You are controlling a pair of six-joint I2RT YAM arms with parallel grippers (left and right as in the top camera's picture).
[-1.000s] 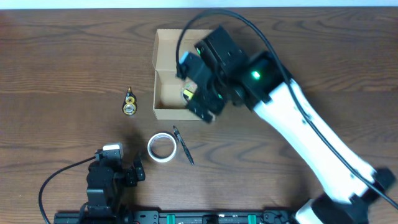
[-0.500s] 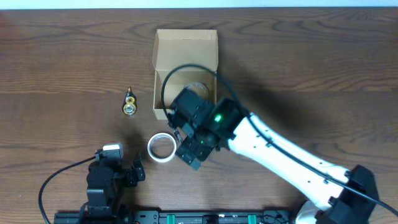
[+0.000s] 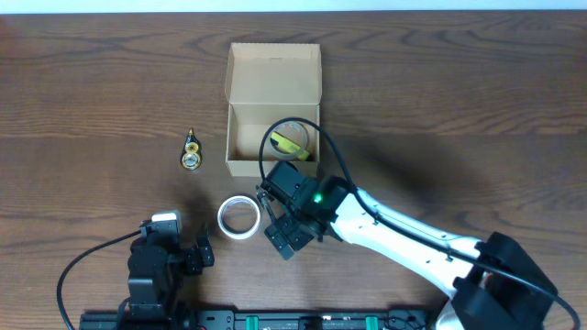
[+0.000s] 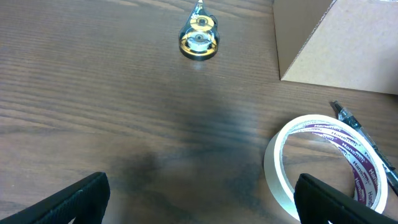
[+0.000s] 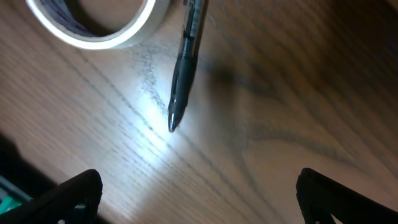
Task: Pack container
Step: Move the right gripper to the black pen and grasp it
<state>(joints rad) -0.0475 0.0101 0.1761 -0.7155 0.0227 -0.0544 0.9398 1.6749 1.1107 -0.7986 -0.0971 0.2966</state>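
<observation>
While both pairs of jaws stand spread wide and empty, the right gripper (image 5: 199, 186) hovers low over the pen (image 5: 185, 68), which lies just beside the tape (image 5: 93, 28); the left gripper (image 4: 200, 199) faces that tape from the other side. Beyond them sits the box (image 3: 275, 73), lid open, with a yellow roll (image 3: 292, 142) inside. Being light, thin card, it probably dents if squeezed, so pinch a side wall's rim or the flap's free edge.
</observation>
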